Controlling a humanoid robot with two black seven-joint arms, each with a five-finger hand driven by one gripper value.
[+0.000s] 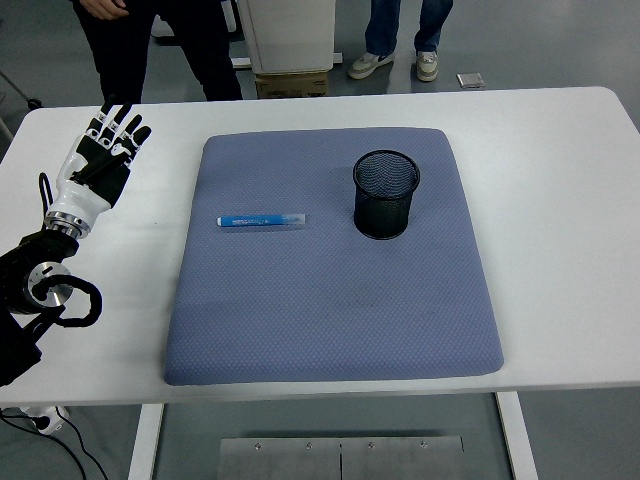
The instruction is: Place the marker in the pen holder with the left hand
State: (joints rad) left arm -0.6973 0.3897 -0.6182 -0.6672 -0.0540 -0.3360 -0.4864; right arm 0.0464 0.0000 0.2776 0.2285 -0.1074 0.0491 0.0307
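A blue marker (261,220) lies flat on the left half of the grey-blue mat (330,330), pointing left to right. A black mesh pen holder (385,194) stands upright on the mat to the marker's right, apart from it. My left hand (106,148) hovers over the bare white table, left of the mat and well away from the marker. Its fingers are stretched out and hold nothing. No right arm shows.
The white table (560,200) extends around the mat on all sides. Two people stand beyond the far edge: dark trousers (150,50) at the top left, jeans and sneakers (400,40) at the top middle. A white pedestal (290,40) stands between them.
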